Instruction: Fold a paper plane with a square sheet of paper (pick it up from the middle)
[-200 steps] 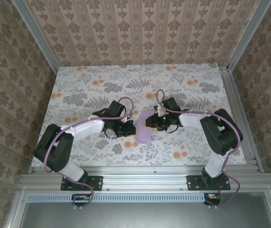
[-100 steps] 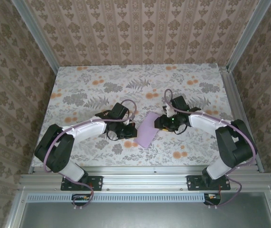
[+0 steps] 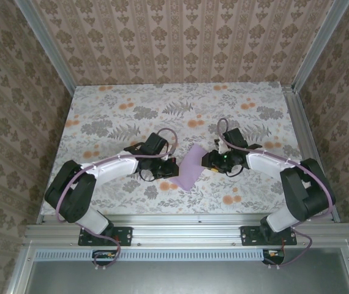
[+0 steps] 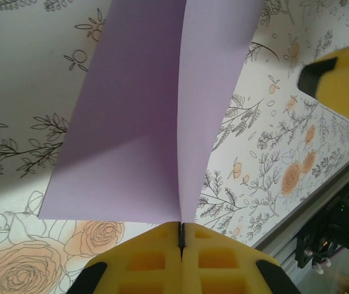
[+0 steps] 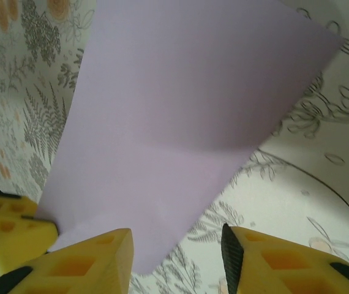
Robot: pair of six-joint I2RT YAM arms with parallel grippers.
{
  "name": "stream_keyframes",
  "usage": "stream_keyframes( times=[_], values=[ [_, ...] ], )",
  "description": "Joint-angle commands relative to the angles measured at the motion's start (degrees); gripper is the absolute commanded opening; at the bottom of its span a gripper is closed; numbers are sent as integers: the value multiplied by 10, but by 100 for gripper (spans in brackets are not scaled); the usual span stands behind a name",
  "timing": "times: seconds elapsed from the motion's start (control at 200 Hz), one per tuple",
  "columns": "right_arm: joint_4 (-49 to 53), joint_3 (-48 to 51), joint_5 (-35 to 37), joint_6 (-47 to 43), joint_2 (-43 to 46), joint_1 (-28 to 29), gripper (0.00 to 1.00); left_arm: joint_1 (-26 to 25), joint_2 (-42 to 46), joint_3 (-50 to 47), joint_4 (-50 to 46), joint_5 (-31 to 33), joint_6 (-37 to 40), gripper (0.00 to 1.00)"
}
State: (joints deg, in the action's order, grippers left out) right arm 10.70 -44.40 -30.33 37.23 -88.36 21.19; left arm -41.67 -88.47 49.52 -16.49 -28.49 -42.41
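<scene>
An early fold is in hand. The square sheet of paper [image 3: 191, 166] lies over the middle of the counter [image 3: 119, 104], between the arms, bent along a centre crease. The left gripper [image 4: 182, 236] has its fingers pinched tight on the sheet's edge at that crease. The right gripper [image 5: 177, 257] stands part open astride the opposite edge — holding nothing. The next move probably calls for the right fingers to close and press the fold flat. The sheet's long axis runs near-to-far — its far end leaning slightly right.

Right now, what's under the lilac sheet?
Floral tabletop shows around the square sheet of paper, shadowed along its edge. The left gripper pinches one edge of the sheet. The tabletop patch directly beneath is covered, so I can't tell what lies there.
</scene>
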Motion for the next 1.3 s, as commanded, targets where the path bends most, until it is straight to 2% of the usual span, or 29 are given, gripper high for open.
stream_keyframes(
  times=[0.0, 0.195, 0.46, 0.805, 1.295],
  values=[
    [-60, -4, 4, 36, -26, 11, 42, -6, -8, -3, 7, -1, -11, 0],
    [-30, -39, 37, 19, -81, 19, 32, -7, -8, -6, 8, -1, -12, 0],
    [-13, -61, 62, -3, -114, 26, 26, -9, -25, 3, 7, -4, -12, 0],
    [19, -84, 68, -47, -140, 29, 23, -14, -64, 35, 8, -19, -15, 0],
    [12, -92, 57, -68, -145, 29, 22, -20, -116, 87, 12, -42, -11, 0]
  ],
)
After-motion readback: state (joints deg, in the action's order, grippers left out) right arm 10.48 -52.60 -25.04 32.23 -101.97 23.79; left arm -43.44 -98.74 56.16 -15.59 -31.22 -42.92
